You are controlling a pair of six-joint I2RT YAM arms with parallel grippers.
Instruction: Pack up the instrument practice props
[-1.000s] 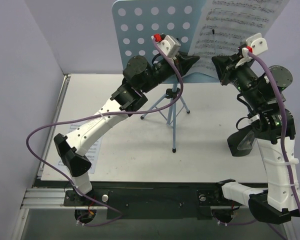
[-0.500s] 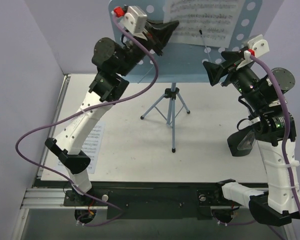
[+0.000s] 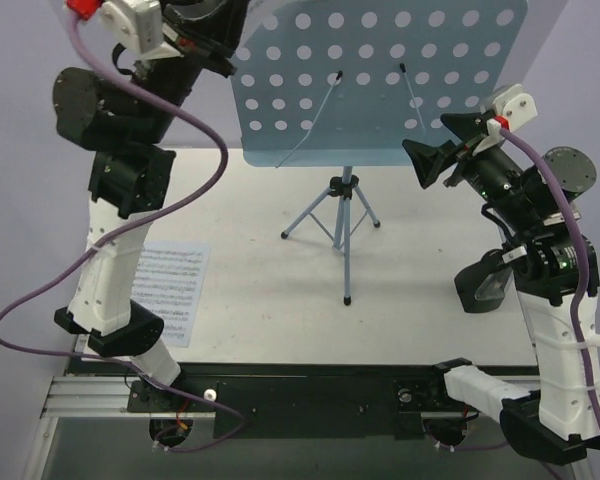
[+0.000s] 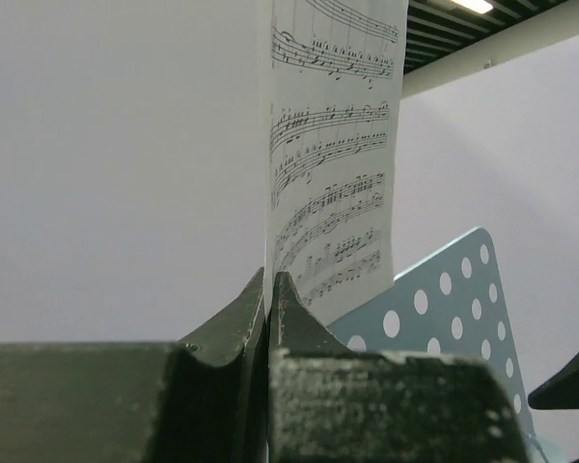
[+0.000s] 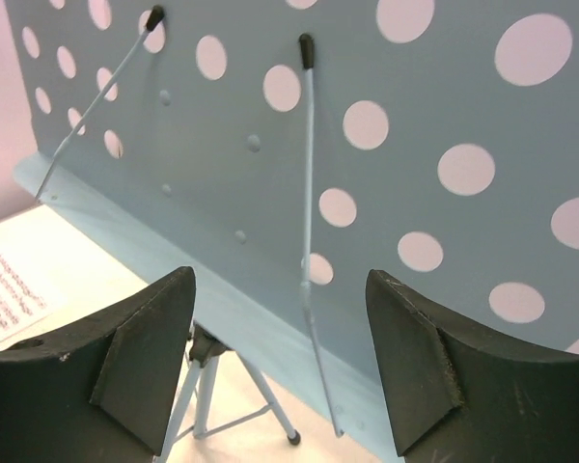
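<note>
left gripper (image 4: 270,285): hoisted way up, back-left, clamped on a sheet-music page (image 4: 333,145) that sticks straight up
right gripper (image 5: 275,289): elbow bent, wrist level, jaws apart, holding nothing, facing the music stand (image 3: 380,155)
music stand: upright on its tripod, middle of the table (image 3: 280,300)
metronome (image 3: 483,285): on the table by my right arm

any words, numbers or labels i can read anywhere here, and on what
No readable words, labels or numbers anywhere.
Sheet-music page held in the left gripper: staves and notes only, no words.
Second page on the table: print too small to read.
Music stand: plain, only holes.
</note>
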